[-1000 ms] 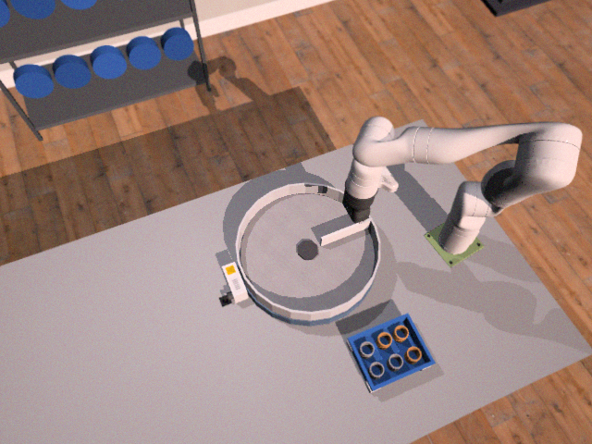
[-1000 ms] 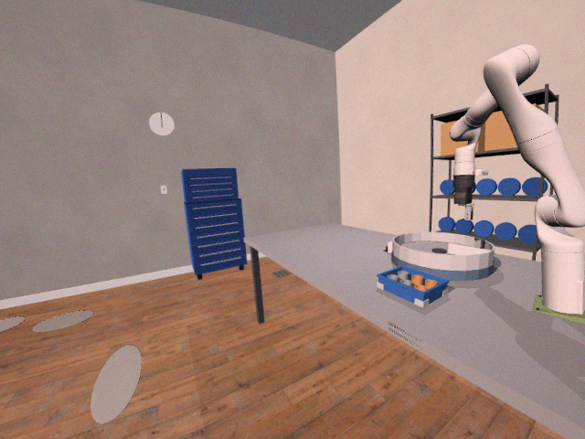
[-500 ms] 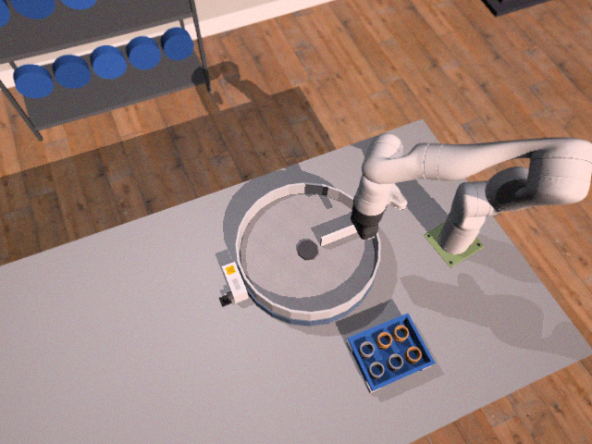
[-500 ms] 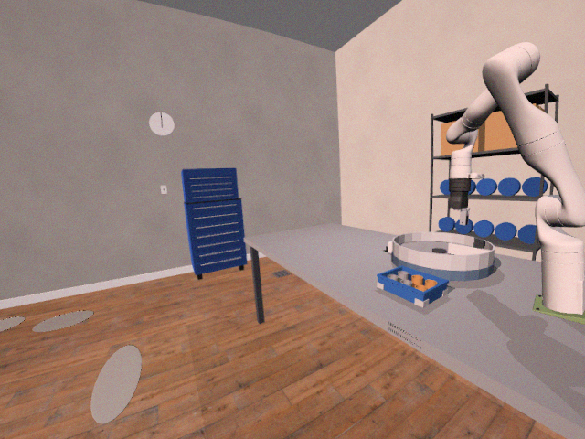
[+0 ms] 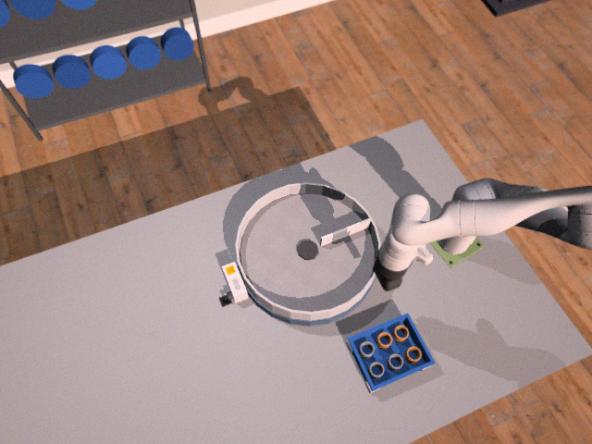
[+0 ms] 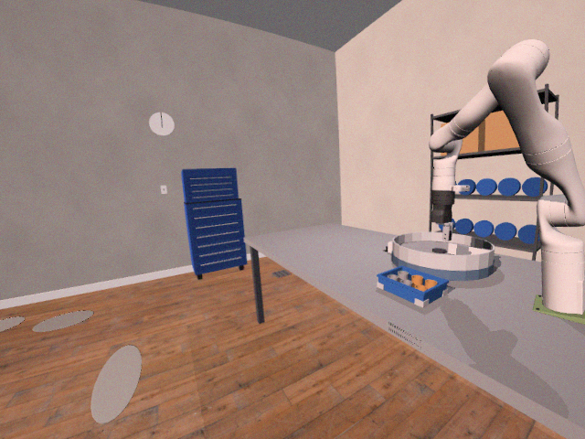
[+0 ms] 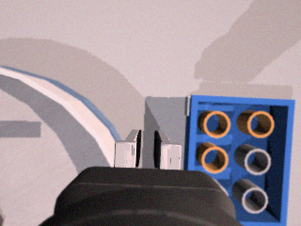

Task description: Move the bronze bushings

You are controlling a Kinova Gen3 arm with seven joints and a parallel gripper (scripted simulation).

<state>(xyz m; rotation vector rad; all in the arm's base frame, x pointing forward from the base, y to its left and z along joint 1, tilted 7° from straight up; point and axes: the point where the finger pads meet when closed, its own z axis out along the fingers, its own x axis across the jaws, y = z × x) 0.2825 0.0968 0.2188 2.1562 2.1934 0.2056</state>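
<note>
A robot arm [image 5: 468, 217] [image 6: 524, 103] reaches in from the right over a gray table [image 5: 143, 334] [image 6: 330, 264] [image 7: 150, 38]. Its gripper [image 5: 389, 285] [image 6: 446, 236] [image 7: 147, 142] points down, and the wrist view shows its two fingers partly open, with a gap and no bushing between them. From above, it is near the right side of a round turntable with a raised pale wall [image 5: 305, 316] [image 6: 443, 259] [image 7: 82, 118].

Inside that wall lie a flat gray disc [image 5: 277, 258] [image 6: 415, 245] [image 7: 23, 165] and a dark central hub [image 5: 307, 249] [image 6: 438, 250]. A pale divider [image 5: 344, 232] runs from near the hub to the wall at the right.

In the top view, a blue crate [image 5: 359, 365] [image 6: 410, 289] [image 7: 292, 160] sits at the near right of the turntable, apart from it. It holds all six bushings in two rows of three: three orange-brown bronze bushings [image 5: 420, 353] [image 6: 417, 279] [image 7: 204, 124] toward the right, and three gray steel bushings [image 5: 369, 370] [image 6: 402, 273] [image 7: 245, 190] toward the left. The far row has two bronze, the near row one.

Tool [image 5: 388, 287] [image 6: 447, 238] [image 7: 147, 142] shifted across turntable rim [image 5: 305, 316] [image 6: 439, 259] [image 7: 89, 124], closer to blue crate [image 5: 402, 376] [image 6: 406, 289] [image 7: 287, 160] (arm [image 5: 477, 215] [image 6: 524, 113] swung along with it)
</note>
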